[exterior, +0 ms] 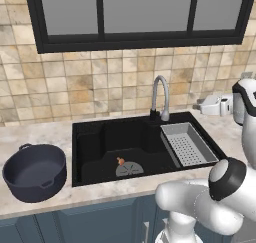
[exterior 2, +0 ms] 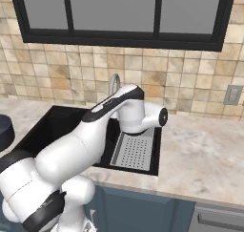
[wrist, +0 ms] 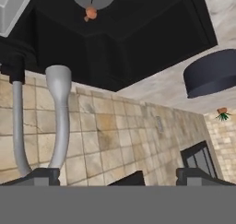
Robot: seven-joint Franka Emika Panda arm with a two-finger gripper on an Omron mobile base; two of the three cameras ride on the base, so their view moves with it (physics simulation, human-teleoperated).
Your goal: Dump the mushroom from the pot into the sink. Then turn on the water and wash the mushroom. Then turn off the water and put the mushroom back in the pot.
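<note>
The mushroom lies on the floor of the sink, touching the top edge of the round drain, so the dumping step looks done. The pot stands upright on the worktop at about nine o'clock from the sink, well apart from the mushroom.

The hand has its two tips wide apart with nothing between them. In the hand view, which is rolled over, the curved grey tap rises just beside the left tip, the mushroom sits far off at twelve o'clock, and the pot is at about two o'clock.

In the right base view the arm reaches over the basin towards the tap, above the strainer tray.

The next step is likely turning on the water, so what matters is hand to tap: the tap lies close, at about eleven o'clock of the hand, with its neck running lengthwise up the hand view. The mushroom lies beyond the spout, down in the basin.
</note>
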